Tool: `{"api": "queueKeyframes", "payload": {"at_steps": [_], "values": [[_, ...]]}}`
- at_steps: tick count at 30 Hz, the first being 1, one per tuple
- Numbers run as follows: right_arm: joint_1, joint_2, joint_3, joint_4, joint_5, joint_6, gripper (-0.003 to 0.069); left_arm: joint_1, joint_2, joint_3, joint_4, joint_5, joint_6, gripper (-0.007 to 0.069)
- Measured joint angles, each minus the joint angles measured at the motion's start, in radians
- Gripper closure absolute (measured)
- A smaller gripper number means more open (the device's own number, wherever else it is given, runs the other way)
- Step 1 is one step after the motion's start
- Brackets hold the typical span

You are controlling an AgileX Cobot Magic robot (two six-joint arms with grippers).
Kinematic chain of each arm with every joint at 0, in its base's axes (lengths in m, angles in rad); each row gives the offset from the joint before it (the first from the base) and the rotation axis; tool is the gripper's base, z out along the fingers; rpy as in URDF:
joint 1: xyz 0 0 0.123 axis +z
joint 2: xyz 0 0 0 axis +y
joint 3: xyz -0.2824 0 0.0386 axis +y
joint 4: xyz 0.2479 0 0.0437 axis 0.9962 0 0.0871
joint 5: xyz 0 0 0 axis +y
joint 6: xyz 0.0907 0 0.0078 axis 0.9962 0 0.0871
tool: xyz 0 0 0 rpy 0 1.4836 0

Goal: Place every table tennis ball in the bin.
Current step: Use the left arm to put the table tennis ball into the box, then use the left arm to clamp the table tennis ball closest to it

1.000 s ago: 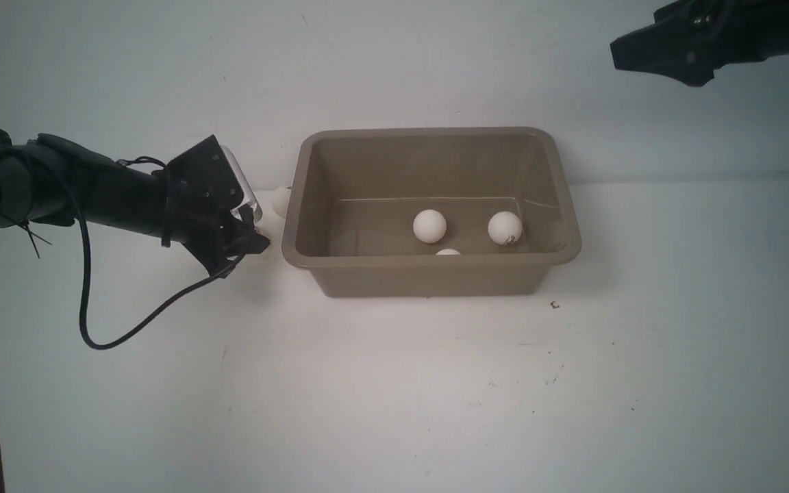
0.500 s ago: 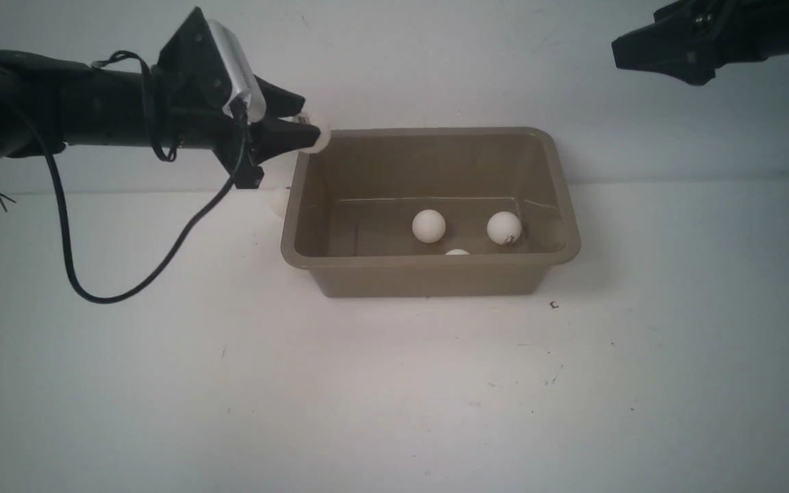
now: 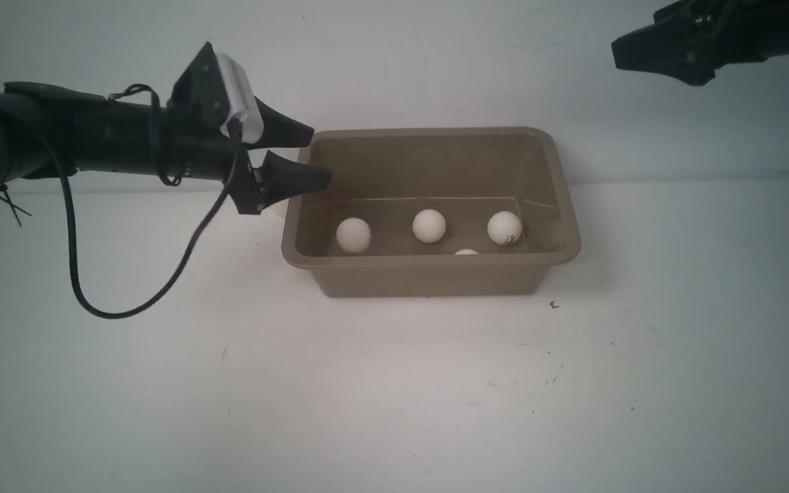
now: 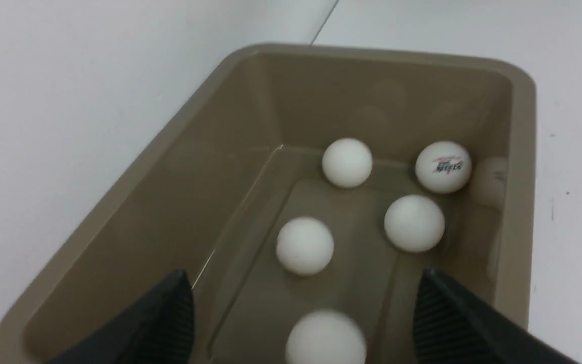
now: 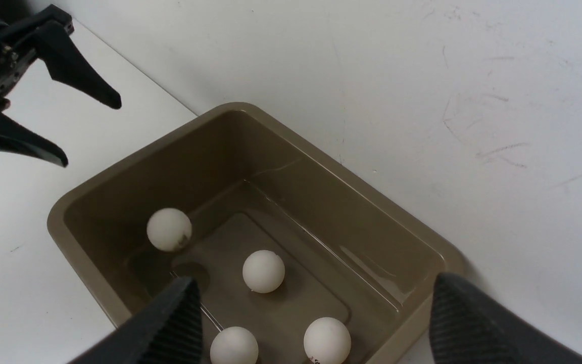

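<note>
While the left tool [image 3: 322, 154] and the right tool [image 5: 315, 278] hang empty, jaws apart, five table tennis balls [image 4: 414, 223] are in the bin [image 4: 523, 151]; whether more sit outside is unclear.

left gripper [image 3: 320, 159] gapes empty over the bin [image 3: 429, 277] rim; five table tennis balls [image 3: 353, 235] inside.

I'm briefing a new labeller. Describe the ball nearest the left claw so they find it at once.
Find the brown bin by the wall. At its left end, below the open left claw, sits a white ball. It is alone there; the other balls lie further right.
</note>
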Motion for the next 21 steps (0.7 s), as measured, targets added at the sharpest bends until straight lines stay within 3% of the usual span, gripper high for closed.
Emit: {"api": "queueKeyframes", "payload": {"at_steps": [5,11,21], "values": [[0.000,0.000,0.000,-0.001,0.000,0.000,0.0111,0.081,-0.034,0.000,0.101,-0.012,-0.035,0.0106],[0.000,0.000,0.000,-0.002,0.000,0.000,0.0111,0.127,-0.004,-0.001,0.246,-0.025,0.081,0.0125],[0.000,0.000,0.000,-0.005,0.000,0.000,0.0111,0.114,0.159,-0.001,0.194,-0.024,0.166,0.0125]]}}
